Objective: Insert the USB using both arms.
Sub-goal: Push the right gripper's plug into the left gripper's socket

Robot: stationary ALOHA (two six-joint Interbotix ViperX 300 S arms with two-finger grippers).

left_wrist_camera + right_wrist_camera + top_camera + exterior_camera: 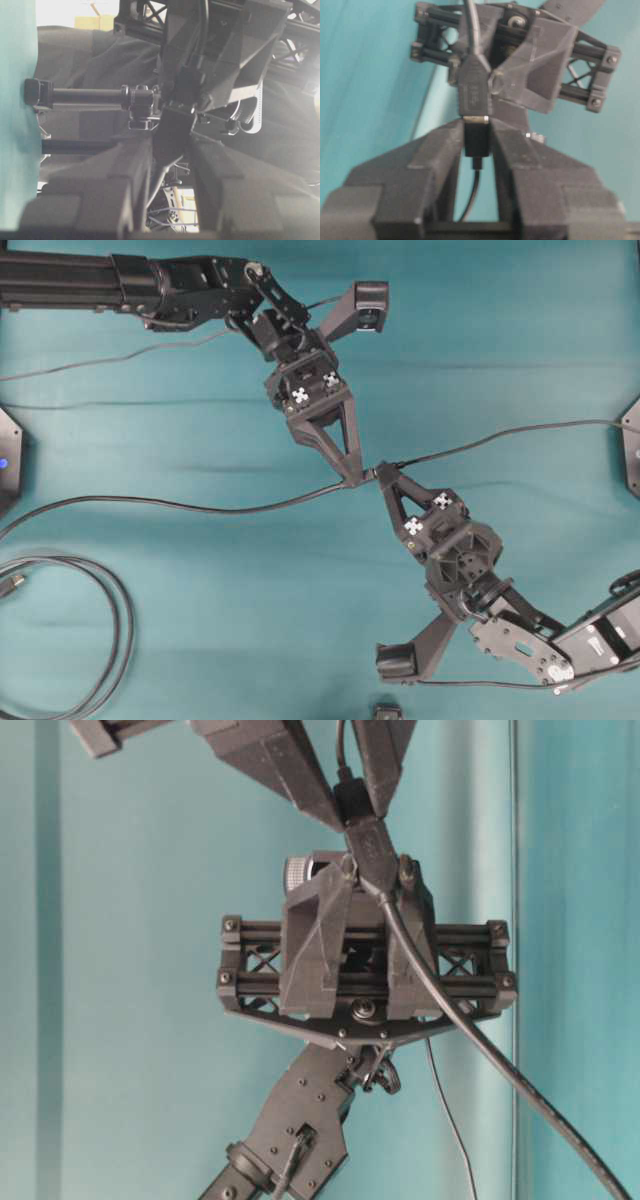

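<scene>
Meeting tip to tip mid-table, left claw [352,480], right claw [382,476], open cloth around

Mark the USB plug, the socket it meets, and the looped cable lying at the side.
USB plug [476,141]: right wrist view, on its dark body.
Socket [472,92]: right wrist view, on the wider black housing.
Looped cable [118,605]: overhead view, on the loop's right curve.

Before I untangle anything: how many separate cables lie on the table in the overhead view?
3, perhaps more out of frame. The USB runs right from the right gripper; the socket cable runs left from the left gripper; a looped cable lies bottom left.
</scene>
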